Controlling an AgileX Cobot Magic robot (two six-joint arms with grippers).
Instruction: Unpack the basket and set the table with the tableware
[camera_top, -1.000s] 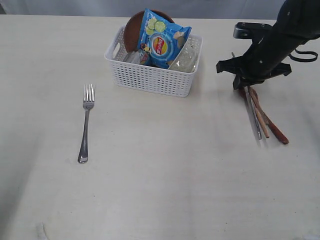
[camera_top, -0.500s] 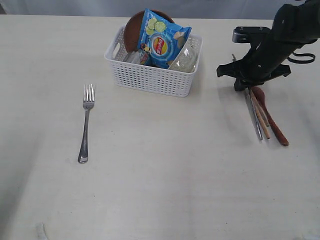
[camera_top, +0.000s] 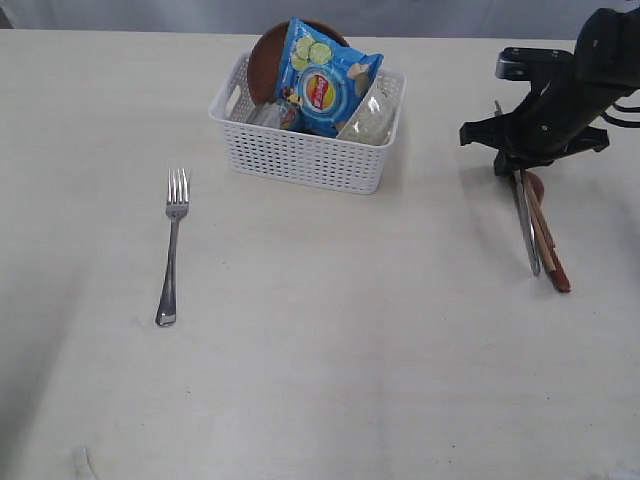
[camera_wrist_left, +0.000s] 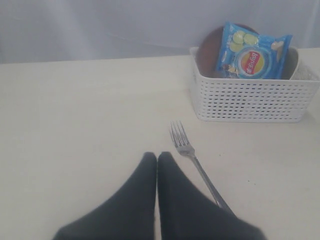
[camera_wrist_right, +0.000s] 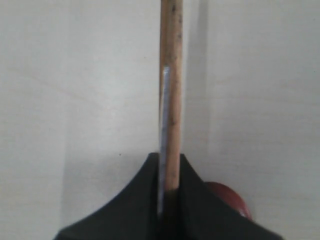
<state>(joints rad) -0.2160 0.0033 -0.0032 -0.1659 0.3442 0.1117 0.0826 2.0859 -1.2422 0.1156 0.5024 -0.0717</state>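
- Brown plate (camera_top: 262, 60): lower part sunk in the basket (camera_top: 300, 155), one side behind the crisp packet (camera_top: 325, 80).
- Shiny vessel (camera_top: 372, 115): shape unclear.
- Fork (camera_wrist_left: 192, 160): handle end behind the left gripper (camera_wrist_left: 157, 157).
- Chopstick (camera_wrist_right: 172, 75): far end cut off at the picture's edge, near end pinched inside the right gripper (camera_wrist_right: 169, 165).
- Knife (camera_wrist_right: 163, 115): thin sliver only.
- Spoon (camera_wrist_right: 229, 201): red corner only.

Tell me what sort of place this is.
Probably a robot test bench staged as a dining spot, not a real home: a bare cream table before a plain pale curtain, a packed basket, and the right tool pinching a chopstick.
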